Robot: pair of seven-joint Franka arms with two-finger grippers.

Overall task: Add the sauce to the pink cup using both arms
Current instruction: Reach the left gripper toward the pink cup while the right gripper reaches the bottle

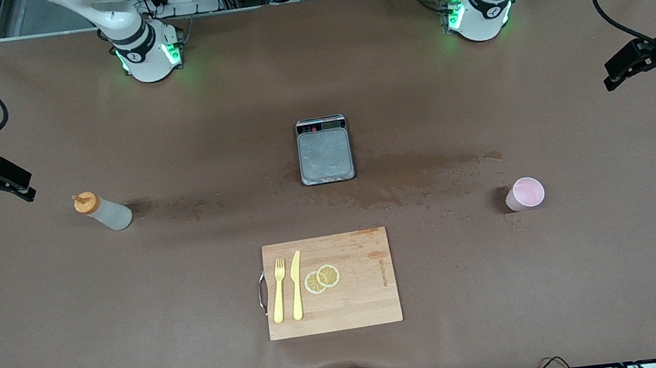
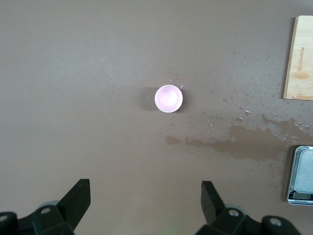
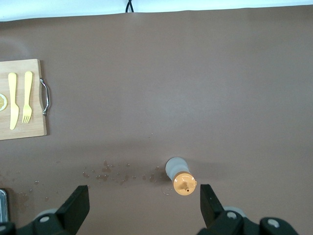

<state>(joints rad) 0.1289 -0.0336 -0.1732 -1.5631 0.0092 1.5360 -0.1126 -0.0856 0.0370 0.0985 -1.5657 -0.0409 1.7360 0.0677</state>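
Left gripper [image 2: 145, 198], right gripper [image 3: 144, 201]: jaws wide, empty. Translucent sauce [image 1: 102, 211] upright; round pink cup [image 1: 525, 193] upright.

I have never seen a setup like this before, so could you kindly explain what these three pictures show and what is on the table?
Two robot arms share a brown table. One picture looks down from across it; the others come from cameras on each wrist. The left claw hangs open over the table near the pink cup. The right claw hangs open near the sauce bottle. Neither holds anything. Mid-table sits a scale; nearer the camera, a cutting board carries a fork, knife and lemon slices.
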